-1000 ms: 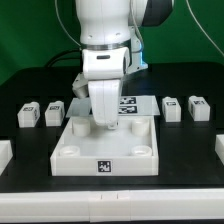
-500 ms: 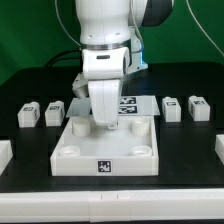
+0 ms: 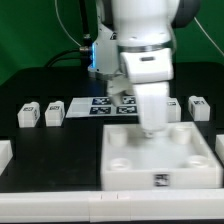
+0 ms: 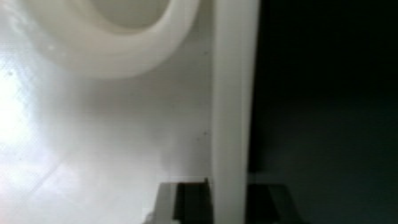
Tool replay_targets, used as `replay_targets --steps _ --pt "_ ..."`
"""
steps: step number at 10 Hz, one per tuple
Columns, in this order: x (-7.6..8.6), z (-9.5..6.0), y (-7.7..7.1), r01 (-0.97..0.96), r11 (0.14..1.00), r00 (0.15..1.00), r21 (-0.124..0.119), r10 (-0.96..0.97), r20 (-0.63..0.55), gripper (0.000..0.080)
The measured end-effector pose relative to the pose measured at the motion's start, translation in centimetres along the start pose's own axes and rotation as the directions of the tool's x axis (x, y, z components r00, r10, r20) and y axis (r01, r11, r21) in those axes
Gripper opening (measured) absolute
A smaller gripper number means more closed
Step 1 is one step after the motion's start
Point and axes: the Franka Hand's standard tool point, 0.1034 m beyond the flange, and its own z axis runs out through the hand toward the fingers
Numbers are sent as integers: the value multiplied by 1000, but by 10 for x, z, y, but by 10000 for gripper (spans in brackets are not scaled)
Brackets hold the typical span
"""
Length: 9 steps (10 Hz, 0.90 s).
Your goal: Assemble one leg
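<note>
Two fingers (image 4: 183,203) of your gripper (image 3: 152,128) clamp the white panel's (image 3: 125,178) wall between them and have just slid it sideways, while each leg (image 3: 54,112) lies untouched, well apart from them, so leg fitting remains ahead.

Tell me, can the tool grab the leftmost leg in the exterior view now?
Probably not yet. The tool looks clamped on the far wall of the panel, well away from that leg. Nothing covers the leg, though.

White leg (image 3: 28,114) w/ blk-wht tag; white panel (image 3: 125,178); blk table (image 3: 50,165).
</note>
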Motion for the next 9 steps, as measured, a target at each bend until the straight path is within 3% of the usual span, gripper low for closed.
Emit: replay_targets --steps 5,9 --pt "-3 0 1 -18 1000 1000 1 18 1 57" --pt "14 2 33 -27 1000 1000 -9 27 -8 57"
